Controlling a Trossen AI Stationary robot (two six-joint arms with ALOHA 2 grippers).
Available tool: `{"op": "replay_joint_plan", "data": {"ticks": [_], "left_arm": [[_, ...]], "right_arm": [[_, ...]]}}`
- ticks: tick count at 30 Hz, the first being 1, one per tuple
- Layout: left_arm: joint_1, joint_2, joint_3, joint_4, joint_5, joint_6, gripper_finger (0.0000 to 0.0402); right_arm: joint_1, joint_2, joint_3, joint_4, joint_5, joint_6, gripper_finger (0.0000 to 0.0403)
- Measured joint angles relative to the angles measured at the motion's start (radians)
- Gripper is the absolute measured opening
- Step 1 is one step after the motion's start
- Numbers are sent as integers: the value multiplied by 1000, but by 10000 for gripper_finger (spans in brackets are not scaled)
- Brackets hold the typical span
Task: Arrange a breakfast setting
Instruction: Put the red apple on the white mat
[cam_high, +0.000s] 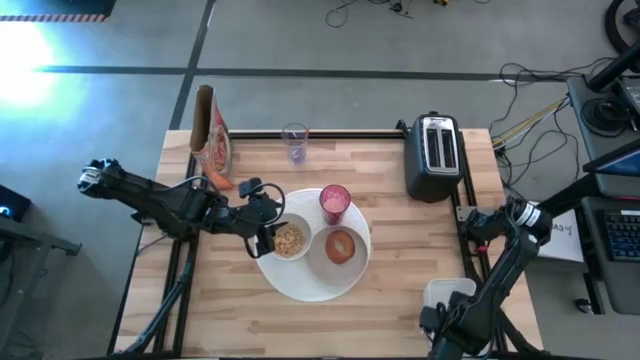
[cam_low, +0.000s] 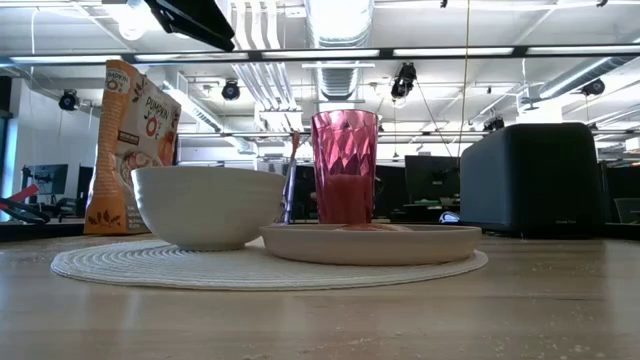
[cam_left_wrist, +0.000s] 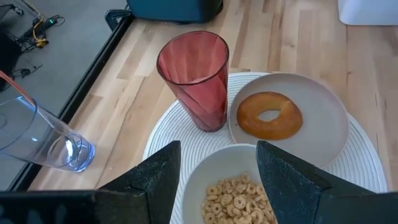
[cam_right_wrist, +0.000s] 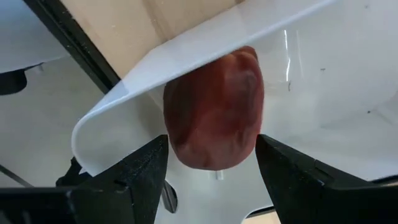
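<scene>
A round white woven mat (cam_high: 300, 285) lies mid-table. On it stand a white bowl (cam_left_wrist: 233, 190) of cereal rings, a pink tumbler (cam_high: 335, 203) and a white plate (cam_left_wrist: 326, 121) bearing a browned bread ring (cam_left_wrist: 269, 115). My left gripper (cam_high: 268, 238) hovers open above the bowl's left rim; the low view shows it well clear of the bowl (cam_low: 208, 205). At the table's near right corner my right gripper (cam_right_wrist: 211, 140) points down, open, into a white tray (cam_high: 452, 292). Its fingers stand on either side of a dark-red fruit (cam_right_wrist: 214, 115) lying in the tray. Whether they touch it I cannot tell.
A black-and-silver toaster (cam_high: 432, 155) stands at the far right. An empty clear glass (cam_high: 294, 142) and a cereal box (cam_high: 212, 140) stand along the far edge, with an orange item (cam_high: 222, 181) by the box. The tray's rim (cam_right_wrist: 186, 56) crosses in front of the fruit's top.
</scene>
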Motion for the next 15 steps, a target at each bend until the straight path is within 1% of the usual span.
{"op": "replay_joint_plan", "data": {"ticks": [5, 10, 15], "left_arm": [[0, 0, 0, 8, 0, 14, 194], [0, 0, 0, 10, 0, 14, 194], [0, 0, 0, 10, 0, 14, 194]], "right_arm": [[0, 0, -2, 19, 8, -38, 233], [0, 0, -13, 52, 86, -46, 233], [-1, 0, -19, 56, 103, -45, 233]]}}
